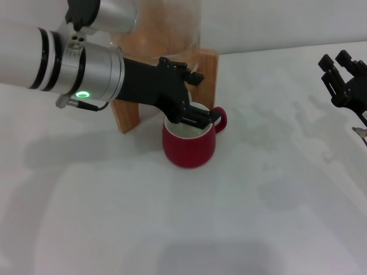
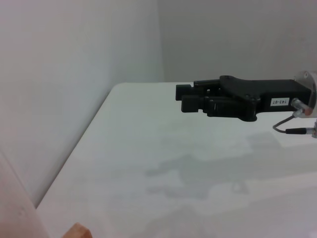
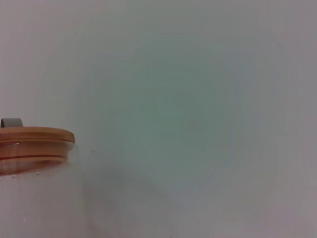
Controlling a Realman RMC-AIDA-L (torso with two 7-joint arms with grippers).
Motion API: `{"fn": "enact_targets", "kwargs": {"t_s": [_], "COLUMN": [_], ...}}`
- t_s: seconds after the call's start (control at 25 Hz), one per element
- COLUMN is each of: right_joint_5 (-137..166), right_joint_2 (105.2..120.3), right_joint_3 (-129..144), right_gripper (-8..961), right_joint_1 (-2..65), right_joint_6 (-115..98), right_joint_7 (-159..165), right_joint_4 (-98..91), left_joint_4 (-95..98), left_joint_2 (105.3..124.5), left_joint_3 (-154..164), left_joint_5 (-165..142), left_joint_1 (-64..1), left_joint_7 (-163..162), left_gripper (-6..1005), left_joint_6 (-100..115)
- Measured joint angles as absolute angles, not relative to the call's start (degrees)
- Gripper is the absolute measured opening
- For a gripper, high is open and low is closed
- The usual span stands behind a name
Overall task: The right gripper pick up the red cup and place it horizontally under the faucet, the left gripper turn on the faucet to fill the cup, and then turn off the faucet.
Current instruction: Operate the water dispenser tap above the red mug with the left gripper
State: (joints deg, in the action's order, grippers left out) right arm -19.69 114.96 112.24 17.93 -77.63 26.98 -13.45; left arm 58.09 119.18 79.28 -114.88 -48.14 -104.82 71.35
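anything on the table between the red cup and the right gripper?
Nothing: head view shows bare white table between the red cup and the right gripper near the right edge.

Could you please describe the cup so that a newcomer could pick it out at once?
Find the wooden stand holding the glass dispenser at the back of the white table. Right in front of it, under the left tool, stands the cup: squat and dark red, cream inside, with a loop handle.
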Motion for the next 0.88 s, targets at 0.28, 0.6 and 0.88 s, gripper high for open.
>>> {"fn": "enact_targets", "kwargs": {"t_s": [0.28, 0.6, 0.88], "right_joint_5": [-19.69, -19.69, -19.71], "right_joint_2": [114.96, 114.96, 114.96], "right_joint_3": [112.16, 112.14, 112.09], "right_gripper": [382, 381, 382], "right_joint_1": [17.93, 17.93, 17.85], "right_joint_6": [-77.7, -77.84, -78.13], "right_joint_7": [26.98, 26.98, 26.98], "right_joint_4": [-13.45, -13.44, -13.45], "left_joint_4": [58.01, 57.78, 58.14], "left_joint_2": [119.18, 119.18, 119.18], "left_joint_3": [79.28, 80.15, 81.6], "left_joint_5": [-114.88, -114.86, -114.57], "left_joint_1": [-48.62, -48.74, -48.67], "left_joint_7": [-104.23, -103.9, -104.14], "left_gripper": [862, 862, 861], "left_joint_6": [71.08, 70.02, 69.7]}}
